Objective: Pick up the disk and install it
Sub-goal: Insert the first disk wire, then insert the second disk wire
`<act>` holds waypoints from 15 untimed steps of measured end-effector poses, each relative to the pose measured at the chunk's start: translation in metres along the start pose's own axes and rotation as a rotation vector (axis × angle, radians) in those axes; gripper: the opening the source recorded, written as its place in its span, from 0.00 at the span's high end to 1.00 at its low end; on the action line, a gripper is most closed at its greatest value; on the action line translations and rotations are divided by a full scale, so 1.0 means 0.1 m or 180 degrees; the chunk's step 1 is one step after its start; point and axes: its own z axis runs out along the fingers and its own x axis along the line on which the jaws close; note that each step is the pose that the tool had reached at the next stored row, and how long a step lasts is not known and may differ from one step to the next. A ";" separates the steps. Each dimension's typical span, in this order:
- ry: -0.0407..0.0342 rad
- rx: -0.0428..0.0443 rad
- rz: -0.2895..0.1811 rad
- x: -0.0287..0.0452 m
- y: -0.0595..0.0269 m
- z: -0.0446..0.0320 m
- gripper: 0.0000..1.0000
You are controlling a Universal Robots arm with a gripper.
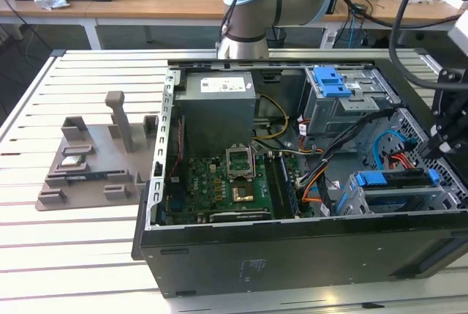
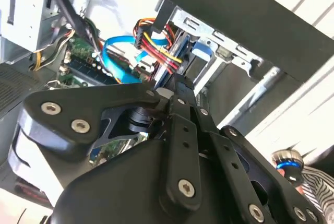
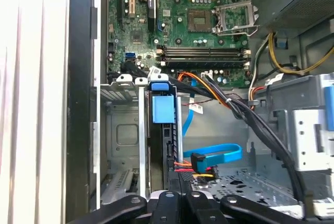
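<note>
The gripper (image 2: pixel 168 94) has its fingers drawn narrow, shut just short of the near end of the disk (image 3: pixel 162 110). The disk stands edge-on in the drive cage (image 3: pixel 125 85), directly ahead of the fingers. Its long axis runs away from them toward the motherboard (image 3: pixel 209 25). The label faces sideways, so no print can be read.

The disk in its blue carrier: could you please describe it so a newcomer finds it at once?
Start at the open computer case, then go to the drive cage at the exterior view's right. The disk sits in it, beside the gripper; its bright blue carrier frame sets it apart from the grey metal around it.
</note>
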 end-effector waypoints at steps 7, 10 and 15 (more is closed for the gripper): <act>-0.0003 0.0000 -0.0001 -0.007 0.012 -0.101 0.89; -0.0003 0.0000 0.0000 -0.007 0.012 -0.101 0.89; -0.0004 0.0000 -0.0001 -0.007 0.012 -0.101 0.89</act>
